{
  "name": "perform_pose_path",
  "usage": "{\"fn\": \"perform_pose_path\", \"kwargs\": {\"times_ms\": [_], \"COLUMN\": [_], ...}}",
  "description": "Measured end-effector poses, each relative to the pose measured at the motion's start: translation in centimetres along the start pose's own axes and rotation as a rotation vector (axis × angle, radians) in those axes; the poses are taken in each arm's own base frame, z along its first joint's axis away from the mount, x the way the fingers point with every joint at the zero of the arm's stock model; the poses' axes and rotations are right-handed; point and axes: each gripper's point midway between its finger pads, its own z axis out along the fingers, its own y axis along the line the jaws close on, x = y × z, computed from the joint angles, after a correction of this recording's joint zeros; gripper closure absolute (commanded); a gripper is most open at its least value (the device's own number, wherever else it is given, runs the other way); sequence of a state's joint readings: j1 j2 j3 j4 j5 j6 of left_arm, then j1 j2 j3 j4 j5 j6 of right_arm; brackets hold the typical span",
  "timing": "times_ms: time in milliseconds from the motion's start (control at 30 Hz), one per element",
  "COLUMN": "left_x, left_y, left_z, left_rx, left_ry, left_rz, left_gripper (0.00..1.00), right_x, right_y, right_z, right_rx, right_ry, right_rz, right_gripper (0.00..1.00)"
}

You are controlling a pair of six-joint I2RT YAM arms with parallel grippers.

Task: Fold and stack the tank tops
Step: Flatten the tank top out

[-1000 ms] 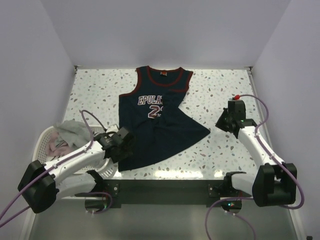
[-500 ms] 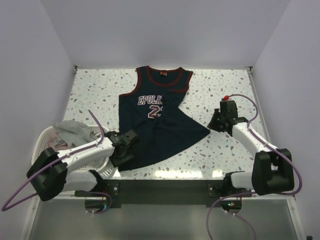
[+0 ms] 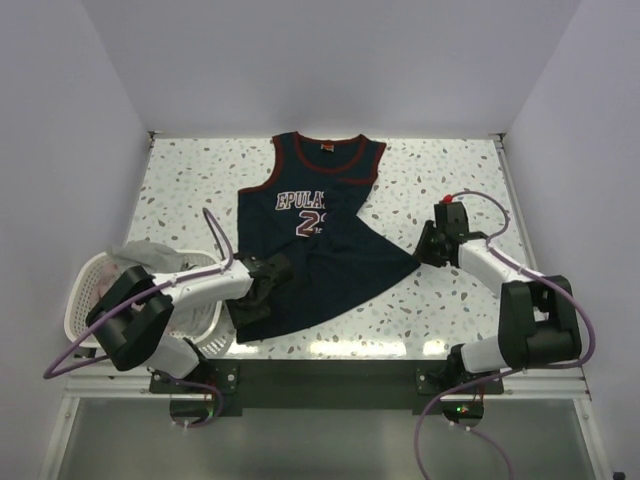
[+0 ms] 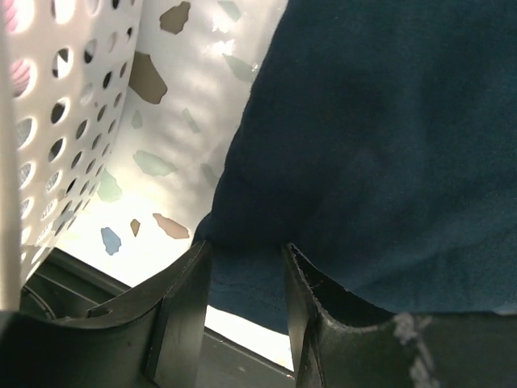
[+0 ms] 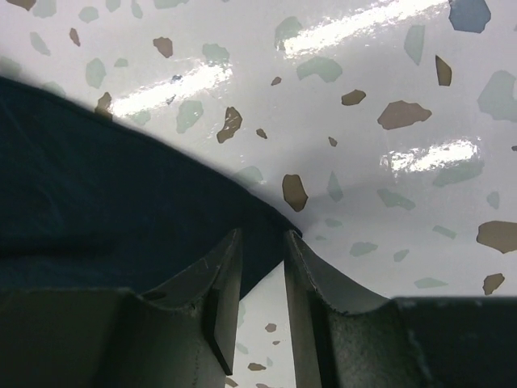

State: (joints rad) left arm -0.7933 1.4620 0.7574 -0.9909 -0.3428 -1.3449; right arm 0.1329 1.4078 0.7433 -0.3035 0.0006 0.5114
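The navy jersey (image 3: 315, 250) lies spread on the table (image 3: 450, 165). Its hem corners are straddled by the left pincer (image 4: 246, 252) and right pincer (image 5: 262, 236), both parted, with nothing clamped. The first fold seems to be in preparation, so closing on both corners is needed next. White lettering (image 3: 298, 200) reads "EPULA", then "2".

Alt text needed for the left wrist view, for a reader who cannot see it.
The left gripper has its dark jaws apart either side of the hem of the navy jersey, which lies on the speckled table. A white perforated basket fills the left edge.
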Motion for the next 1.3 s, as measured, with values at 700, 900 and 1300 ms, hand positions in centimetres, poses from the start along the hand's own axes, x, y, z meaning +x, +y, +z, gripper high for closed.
{"fn": "perform_pose_path", "kwargs": {"times_ms": [700,900,1300], "left_x": [-4.6,-5.5,-5.0], "left_y": [-2.3,-4.2,-8.0], "left_z": [0.9,0.8,-0.7], "left_rx": [0.076,0.153,0.405], "left_ry": [-0.018,-0.048,-0.084], "left_rz": [0.092,0.114,0.147], "left_gripper": [0.56,0.56,0.37], "right_x": [0.2,-0.9,-6.9], "right_y": [1.3,-0.3,-4.8], "right_z": [3.4,2.7,1.3], "right_rx": [0.077,0.149,0.218], "right_ry": [0.009,0.009,-0.071], "right_rz": [-0.079,-0.051,0.113], "right_gripper": [1.0,1.0,0.92]}}
